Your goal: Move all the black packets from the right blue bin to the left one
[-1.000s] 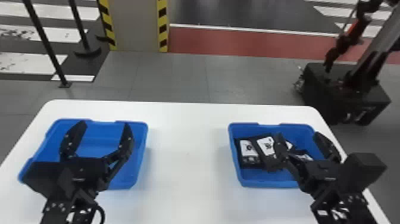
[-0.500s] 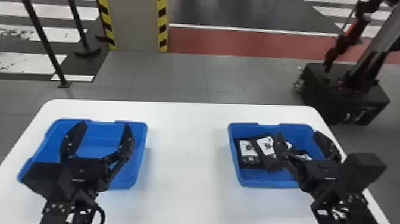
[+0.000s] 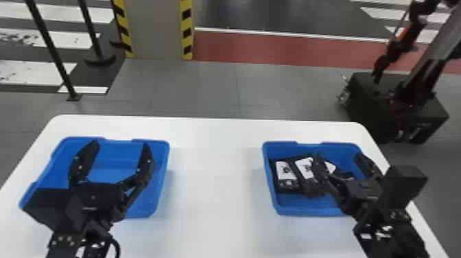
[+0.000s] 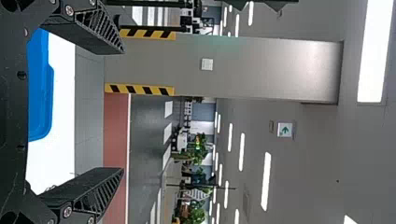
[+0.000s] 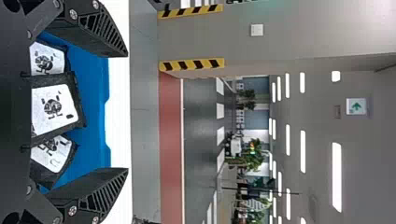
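In the head view, my left gripper (image 3: 119,147) stands open above the left blue bin (image 3: 160,178), whose visible floor is bare. My right gripper (image 3: 339,158) is open over the right blue bin (image 3: 268,171), hiding part of its contents. Several black packets with white labels lie there, among them a leftmost packet (image 3: 286,175) and one beside it (image 3: 305,168). In the left wrist view, the open left gripper (image 4: 123,112) has nothing between its fingers. In the right wrist view, the right gripper (image 5: 127,112) is spread wide, with a labelled packet (image 5: 53,108) beyond its base.
Both bins stand on a white table (image 3: 216,192), with bare tabletop between them. Past the table's back right corner, a dark wheeled base with a robotic arm (image 3: 394,106) stands on the floor. Black posts (image 3: 51,48) and a striped pillar (image 3: 156,31) are behind the table.
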